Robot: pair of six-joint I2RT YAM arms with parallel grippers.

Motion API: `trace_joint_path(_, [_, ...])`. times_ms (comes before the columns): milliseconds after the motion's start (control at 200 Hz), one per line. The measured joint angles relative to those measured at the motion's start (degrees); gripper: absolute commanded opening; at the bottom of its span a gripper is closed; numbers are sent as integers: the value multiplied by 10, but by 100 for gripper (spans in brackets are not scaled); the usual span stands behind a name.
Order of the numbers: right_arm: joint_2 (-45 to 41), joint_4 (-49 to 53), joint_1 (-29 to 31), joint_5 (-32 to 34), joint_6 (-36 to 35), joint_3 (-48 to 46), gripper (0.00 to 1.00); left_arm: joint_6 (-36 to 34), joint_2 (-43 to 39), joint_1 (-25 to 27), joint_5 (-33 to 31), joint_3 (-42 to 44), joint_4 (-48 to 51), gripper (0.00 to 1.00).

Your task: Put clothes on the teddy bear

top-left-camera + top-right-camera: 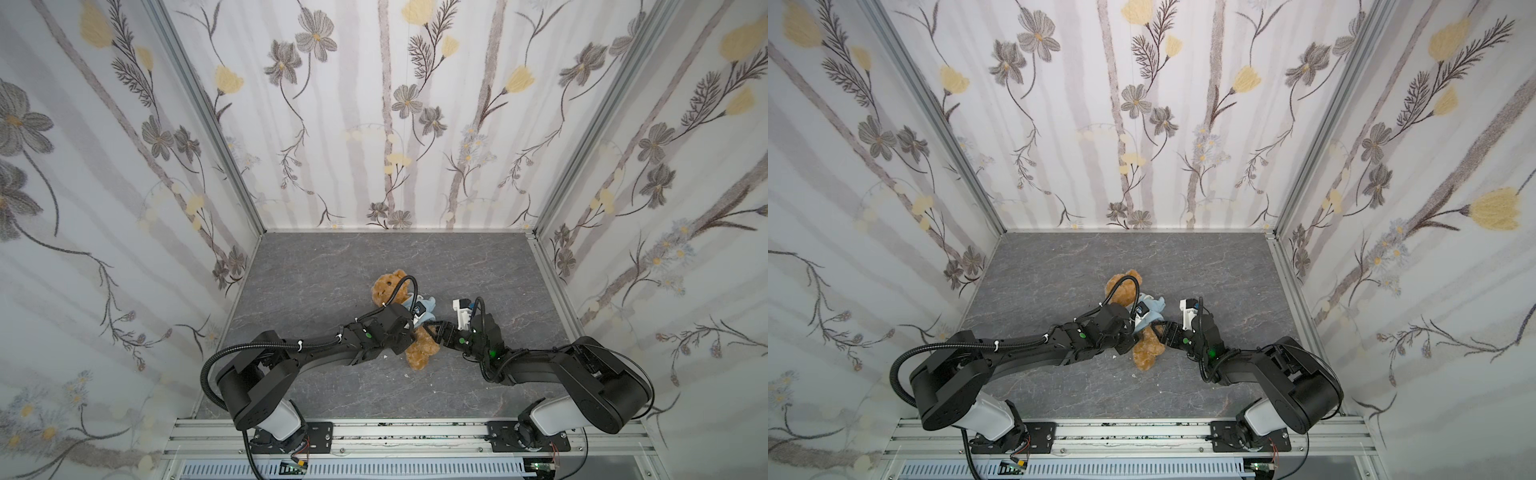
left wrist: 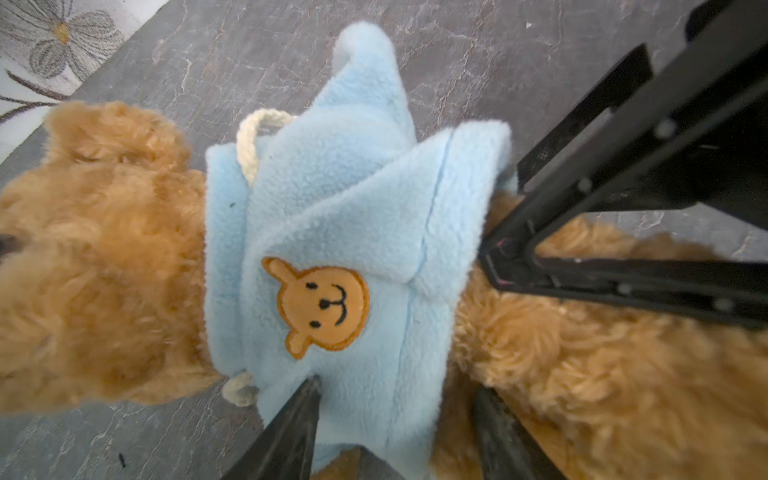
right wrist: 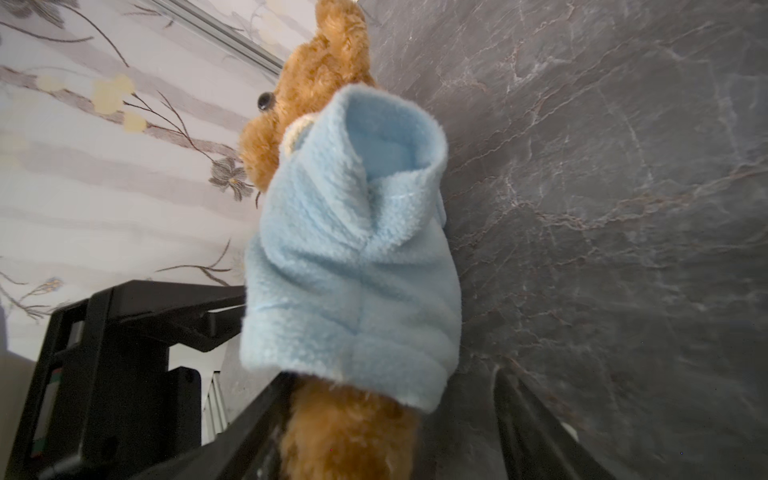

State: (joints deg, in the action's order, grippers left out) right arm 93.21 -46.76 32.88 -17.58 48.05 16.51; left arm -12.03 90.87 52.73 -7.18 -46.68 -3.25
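The teddy bear (image 1: 385, 287) lies near the middle of the worktop (image 1: 332, 266), head toward 11 o'clock and legs toward 5 o'clock. A light-blue hooded top (image 2: 345, 232) is bunched on its torso. The left gripper (image 2: 397, 390), reaching in from 8 o'clock, has its jaws apart astride the hem; whether they pinch it cannot be told. The right gripper (image 3: 390, 378), coming from 4 o'clock, stands open around the lower body below the hem. The bear looks light, soft and squashy, and the fleece limp, so the stitched hem edge seems the firmest hold.
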Motion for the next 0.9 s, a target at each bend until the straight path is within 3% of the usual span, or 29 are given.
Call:
trace_joint_path(220, [14, 23, -2, 7, -36, 3, 49, -13, 26, 0, -28, -7, -38, 22])
trace_joint_path(300, [12, 30, -3, 13, -51, 3, 48, -13, 26, 0, -29, 0, -61, 5])
trace_joint_path(355, [2, 37, -3, 18, -67, 3, 51, -13, 26, 0, -29, 2, -70, 0])
trace_joint_path(470, [-51, 60, 2, 49, -119, 2, 65, -6, 21, -4, -20, 3, -81, 0])
trace_joint_path(590, [-93, 74, 27, 94, -191, 6, 72, 15, 9, -8, -1, 3, -81, 0])
trace_joint_path(739, [-98, 88, 80, 175, -270, 15, 75, 48, -15, -15, 41, -1, -81, 0])
trace_joint_path(899, [-75, 82, 89, 242, -307, 21, 76, 63, -31, -19, 73, -6, -80, 0])
